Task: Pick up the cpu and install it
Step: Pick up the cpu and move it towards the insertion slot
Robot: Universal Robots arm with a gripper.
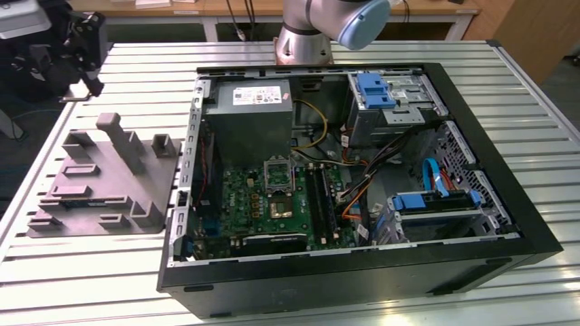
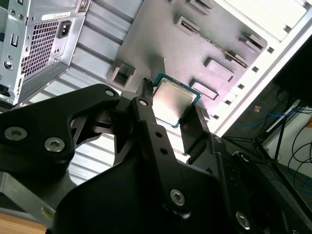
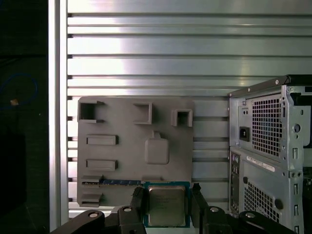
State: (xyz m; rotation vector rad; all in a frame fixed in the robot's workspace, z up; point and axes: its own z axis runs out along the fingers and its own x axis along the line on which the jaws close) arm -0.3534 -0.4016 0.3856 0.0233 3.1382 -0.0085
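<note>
The gripper [image 3: 167, 191] lies closest to the lens in both wrist views. Its two black fingers [image 3: 138, 204] are closed to the width of the cpu [image 3: 165, 207] and are pressed against two opposite edges of the chip. The silvery top of the cpu [image 2: 173, 100] is turned towards the cameras, and a green border is seen around it. No other object is held.

The cpu is carried over the near edge of the grey plastic tray [image 3: 126, 165], which rests on the slatted aluminium counter [image 3: 146, 58]. The chip is judged to be clear of the tray, as the tray surface sits well behind it in the second wrist view. The rear panel of the computer case [image 3: 263, 146] stands just beside the tray.

In the exterior view, the CPU socket [image 1: 282, 204] is found on the green motherboard [image 1: 244, 197] inside the open case [image 1: 507, 224], well apart from the tray [image 1: 100, 197].

The pick-up is judged complete; the installation is not yet done. Seating is judged to call for a level chip, squared to the socket frame, with light pressure only.
</note>
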